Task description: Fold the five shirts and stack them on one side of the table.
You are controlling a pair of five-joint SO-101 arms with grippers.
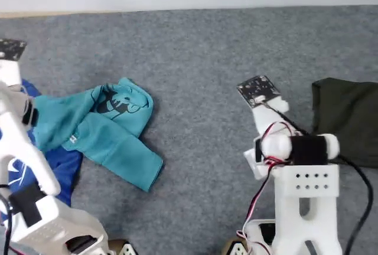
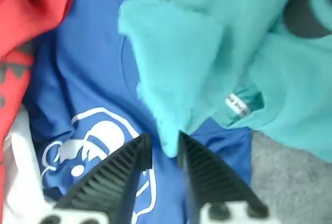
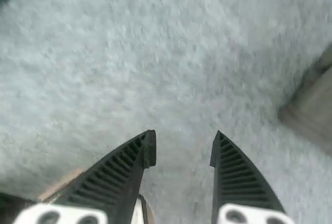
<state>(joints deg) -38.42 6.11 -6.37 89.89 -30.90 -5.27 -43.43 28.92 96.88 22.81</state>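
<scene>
Soft matt cloth noted for teal shirt (image 1: 112,137); rough grey felt for worktop (image 1: 201,60); ridged matt black plastic for fingers (image 3: 122,169).

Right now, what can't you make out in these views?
- High view: blue shirt mostly under teal shirt and left arm.
- High view: dark green shirt cut off by the edge, one corner behind right arm.
- Left wrist view: red shirt and white cloth cut off by edges; blurred print unreadable.
</scene>
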